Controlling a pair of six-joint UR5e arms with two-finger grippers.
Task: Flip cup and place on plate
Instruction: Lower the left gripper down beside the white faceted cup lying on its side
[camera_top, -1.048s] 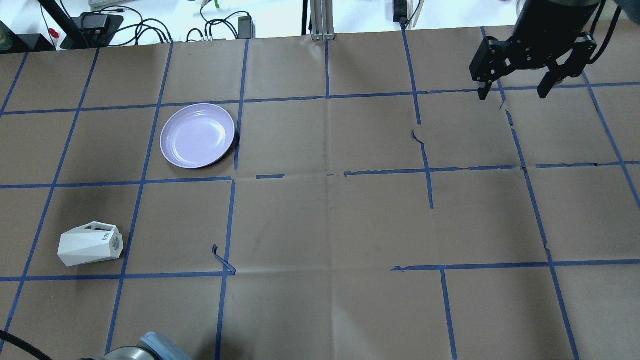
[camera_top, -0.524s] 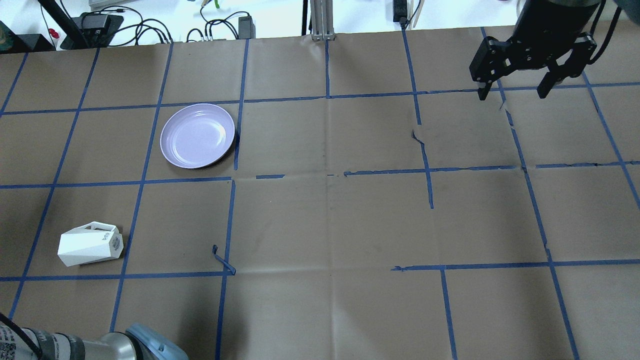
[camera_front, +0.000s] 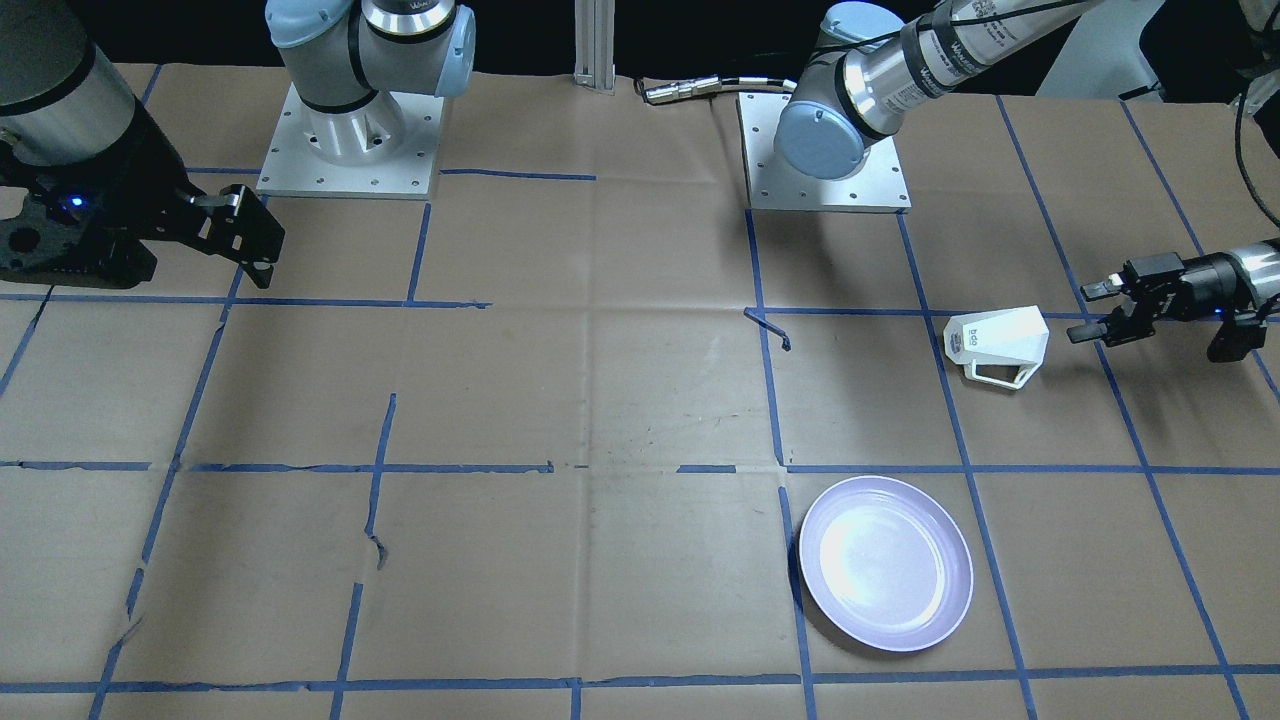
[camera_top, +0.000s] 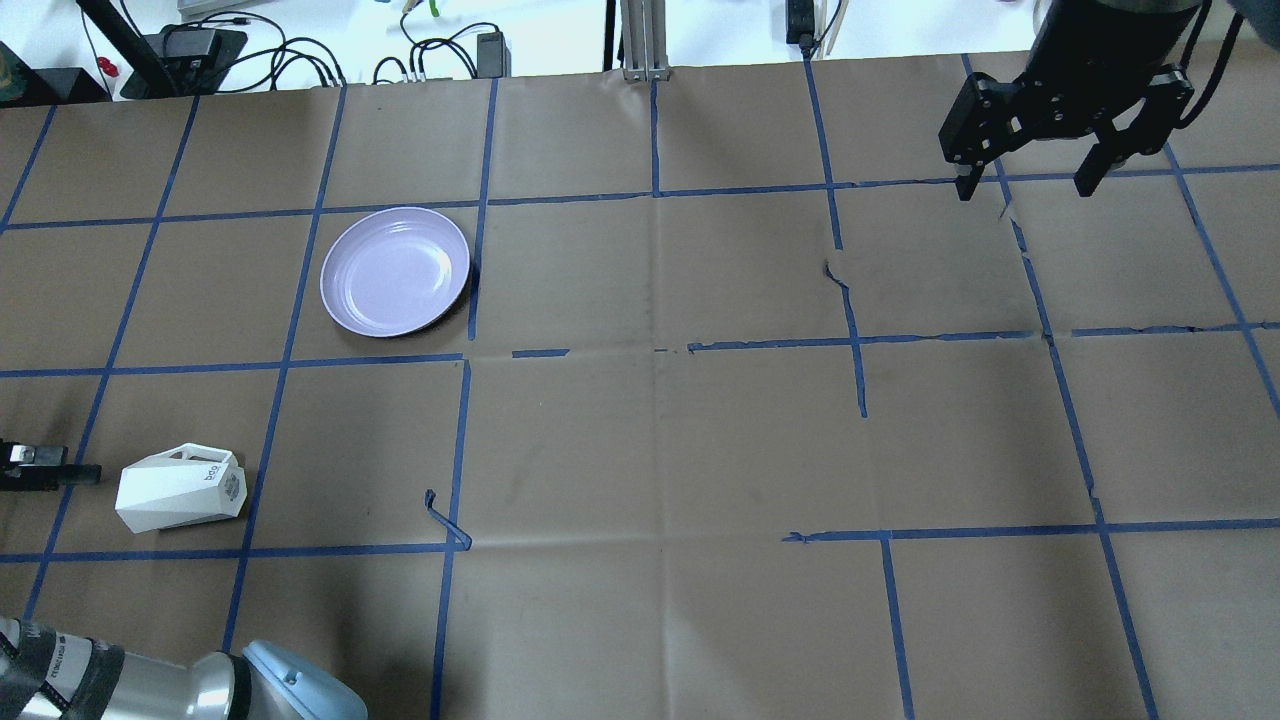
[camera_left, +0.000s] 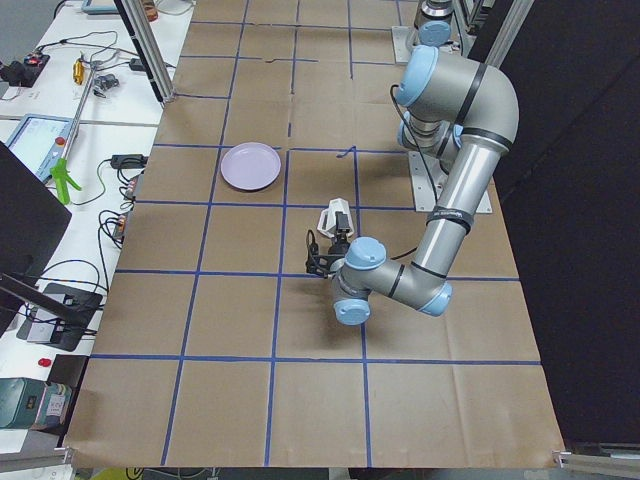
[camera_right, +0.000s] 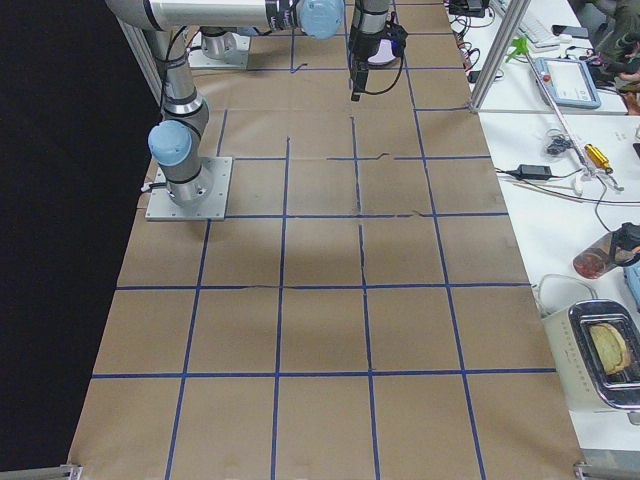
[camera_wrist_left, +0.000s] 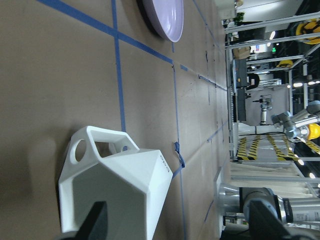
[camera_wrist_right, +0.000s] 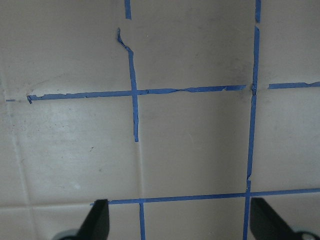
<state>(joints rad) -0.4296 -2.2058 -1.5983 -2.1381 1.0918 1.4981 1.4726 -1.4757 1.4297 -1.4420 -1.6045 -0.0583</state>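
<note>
The white faceted cup (camera_top: 180, 488) lies on its side on the brown paper, handle toward the plate, also in the front view (camera_front: 998, 342). Its wide mouth faces my left gripper (camera_front: 1085, 313), which is open, low and level, a short gap from the cup and not touching it. The left wrist view shows the cup (camera_wrist_left: 120, 190) close ahead, with one finger (camera_wrist_left: 95, 222) in front of its mouth. The lavender plate (camera_top: 395, 271) sits empty beyond the cup, but nearer than it in the front view (camera_front: 886, 563). My right gripper (camera_top: 1023, 188) is open and empty, raised at the far right.
Blue tape lines (camera_top: 460, 450) grid the paper, with a curled loose end (camera_top: 445, 520) right of the cup. Cables and power bricks (camera_top: 300, 55) lie beyond the far table edge. The left arm's elbow (camera_top: 250, 680) is at the near left edge.
My left arm has swung in; its gripper has come into the overhead view at the left edge beside the cup. Cup, plate and right arm have not moved.
</note>
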